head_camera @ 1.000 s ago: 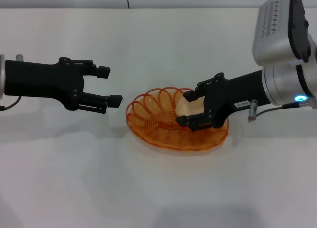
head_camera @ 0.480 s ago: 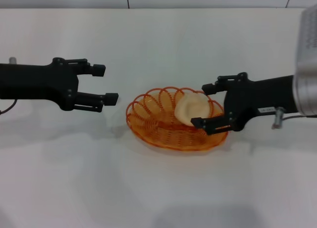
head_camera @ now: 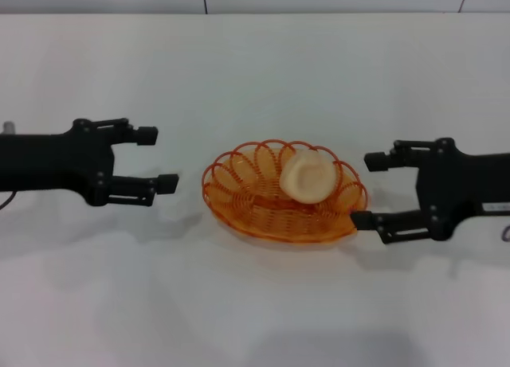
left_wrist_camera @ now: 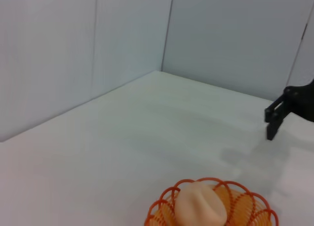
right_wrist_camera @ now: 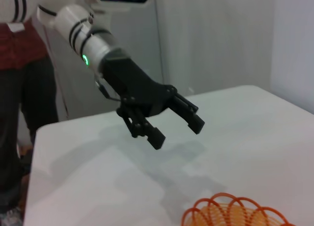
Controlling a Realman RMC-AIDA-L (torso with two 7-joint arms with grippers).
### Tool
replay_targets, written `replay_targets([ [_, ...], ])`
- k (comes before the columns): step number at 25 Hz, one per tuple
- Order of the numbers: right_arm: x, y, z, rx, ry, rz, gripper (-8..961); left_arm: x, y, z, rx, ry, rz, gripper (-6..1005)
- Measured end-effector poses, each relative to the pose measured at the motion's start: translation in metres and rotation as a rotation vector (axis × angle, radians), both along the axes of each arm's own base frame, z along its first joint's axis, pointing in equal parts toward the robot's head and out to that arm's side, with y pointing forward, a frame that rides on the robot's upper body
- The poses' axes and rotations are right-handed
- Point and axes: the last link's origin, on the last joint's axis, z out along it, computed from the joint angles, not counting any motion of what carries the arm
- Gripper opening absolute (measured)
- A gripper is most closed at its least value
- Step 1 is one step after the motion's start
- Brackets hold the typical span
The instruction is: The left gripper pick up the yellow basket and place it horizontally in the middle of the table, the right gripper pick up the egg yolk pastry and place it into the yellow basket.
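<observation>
The pastry point(head_camera: 307, 176) is lying inside the basket point(head_camera: 263, 212), leaning against the basket's wall on the side nearer the right gripper point(head_camera: 368, 190). The basket is resting flat on the table point(head_camera: 255, 303), between the two grippers and touching neither.

The right gripper is hovering just beside the basket's rim, its fingers spread wide and holding nothing; the lower fingertip point(head_camera: 362, 219) is sitting close to the rim. The pastry is lying just past the fingertips, clear of them.

The left gripper point(head_camera: 156, 158) is hovering on the opposite side of the basket, a little farther off, its fingers likewise apart and empty, pointing toward the basket. In the right wrist view the left gripper point(right_wrist_camera: 177, 126) is showing above the table with the basket point(right_wrist_camera: 235, 213) below it.
</observation>
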Motion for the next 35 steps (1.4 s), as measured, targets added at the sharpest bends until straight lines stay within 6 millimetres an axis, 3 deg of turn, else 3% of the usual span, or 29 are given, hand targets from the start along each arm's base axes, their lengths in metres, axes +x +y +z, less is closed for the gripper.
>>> replay_targets([
  [5,0.005,-0.007,0.004,-0.008,0.010,0.008,815,-0.010,-0.010,0.002,0.019,-0.007,-0.004,870],
  [10,0.006,-0.008,0.002,-0.018,-0.001,0.017,816,-0.007,-0.016,0.002,-0.006,-0.011,-0.056,870],
  [21,0.010,-0.011,0.000,-0.034,-0.044,0.028,816,0.004,-0.015,-0.010,-0.101,0.052,-0.149,870],
  [35,0.009,-0.013,-0.002,-0.051,-0.056,0.034,815,0.007,-0.012,-0.010,-0.103,0.053,-0.153,870],
])
